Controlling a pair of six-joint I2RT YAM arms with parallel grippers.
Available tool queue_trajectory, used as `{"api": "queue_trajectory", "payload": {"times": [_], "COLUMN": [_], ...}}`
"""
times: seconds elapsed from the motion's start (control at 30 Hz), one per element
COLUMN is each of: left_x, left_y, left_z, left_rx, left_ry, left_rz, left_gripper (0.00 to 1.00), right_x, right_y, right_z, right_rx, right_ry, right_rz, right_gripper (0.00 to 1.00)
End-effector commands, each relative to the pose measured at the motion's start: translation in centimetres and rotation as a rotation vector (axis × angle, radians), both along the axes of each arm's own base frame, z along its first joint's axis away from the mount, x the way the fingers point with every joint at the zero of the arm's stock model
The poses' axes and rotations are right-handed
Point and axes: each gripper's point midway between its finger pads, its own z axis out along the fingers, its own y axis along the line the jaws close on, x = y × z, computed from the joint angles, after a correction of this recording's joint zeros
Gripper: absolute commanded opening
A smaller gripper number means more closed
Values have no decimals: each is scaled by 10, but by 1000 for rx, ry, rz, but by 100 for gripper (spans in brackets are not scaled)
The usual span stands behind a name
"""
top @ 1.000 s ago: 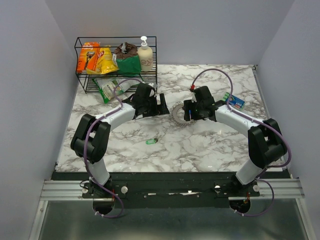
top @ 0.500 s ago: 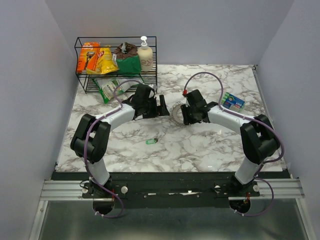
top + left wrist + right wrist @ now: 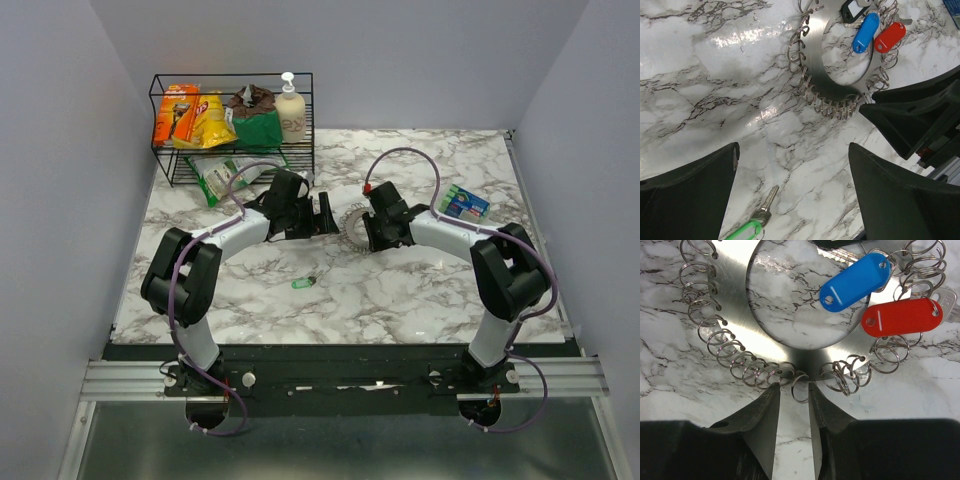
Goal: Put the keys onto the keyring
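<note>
Starting at the right gripper [image 3: 792, 386], I see its jaws drawn close together, with only a narrow slot between them. One small split ring [image 3: 800, 386] sits in that slot. I cannot tell whether the pads already bite on it or merely flank it. That ring hangs from the near rim of the keyring [image 3: 740, 300], a flat steel plate edged with wire loops, which lies flat on the marble table [image 3: 420, 290] just beyond the fingertips. A blue tag [image 3: 855, 282] and a red tag [image 3: 902, 316] are already hooked on its right side.

The left gripper [image 3: 793, 150] is spread wide and holds nothing. It hovers just left of the keyring, facing the right gripper across it.

The relation I care about is the loose green key [image 3: 303, 283]. It lies on the near side of the left gripper, well apart from the keyring and left of it. Its long axis runs roughly left to right, the tag end to the left. The left arm is clearly the nearer one, so I judge the fetch falls to it while the right steadies the plate.
</note>
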Motion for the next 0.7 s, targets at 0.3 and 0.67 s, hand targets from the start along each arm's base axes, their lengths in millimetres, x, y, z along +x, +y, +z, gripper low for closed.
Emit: {"api": "queue_trajectory", "payload": {"times": [0.3,0.67], "left_x": [-8,-6], "left_y": [-1,3], "left_z": [-3,4], "left_rx": [-17,2], "left_ry": [23,-4], "left_rz": [-24,-13], "left_gripper": [99,99], "right_x": [2,-8], "right_y": [-3,14], "right_z": [-12,-2], "right_rx": [-68,5], "right_ry": [9,28], "right_rz": [-10,40], "right_gripper": [18,6]}}
